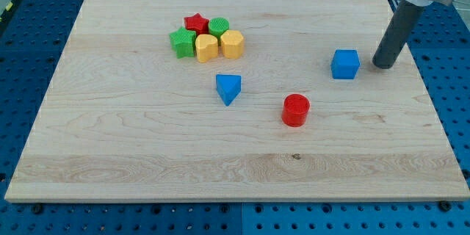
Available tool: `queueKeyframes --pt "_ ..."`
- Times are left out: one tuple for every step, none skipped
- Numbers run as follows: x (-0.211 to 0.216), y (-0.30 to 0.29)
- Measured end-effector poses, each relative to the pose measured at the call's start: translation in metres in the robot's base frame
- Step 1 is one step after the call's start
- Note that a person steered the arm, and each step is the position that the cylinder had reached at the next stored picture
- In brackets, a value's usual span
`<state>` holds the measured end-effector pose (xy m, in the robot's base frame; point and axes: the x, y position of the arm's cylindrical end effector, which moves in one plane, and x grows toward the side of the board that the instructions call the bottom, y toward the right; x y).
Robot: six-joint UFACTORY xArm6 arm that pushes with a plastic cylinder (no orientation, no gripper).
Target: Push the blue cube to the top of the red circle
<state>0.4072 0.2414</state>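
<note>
The blue cube (345,64) sits on the wooden board at the view's right. The red circle (296,110), a short red cylinder, stands below and to the left of it, a clear gap between them. My tip (383,66) rests on the board just to the right of the blue cube, a small gap apart, at about the cube's height in the view.
A blue triangular block (228,88) lies left of the red circle. A tight cluster sits at upper left: a red star (196,23), a green cylinder (219,26), a green star (181,42), a yellow heart (206,47) and a yellow hexagon (232,44). The board's right edge (418,73) is near my tip.
</note>
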Motion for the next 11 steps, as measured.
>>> queueKeyframes --pt "0.022 0.0" --pt "0.011 -0.023" --pt "0.0 -0.032" --pt "0.007 -0.054" --pt "0.011 -0.073" --pt "0.011 -0.074" --pt "0.013 -0.084" --pt "0.014 -0.09" --pt "0.014 -0.102" --pt "0.014 -0.119" --pt "0.014 -0.134"
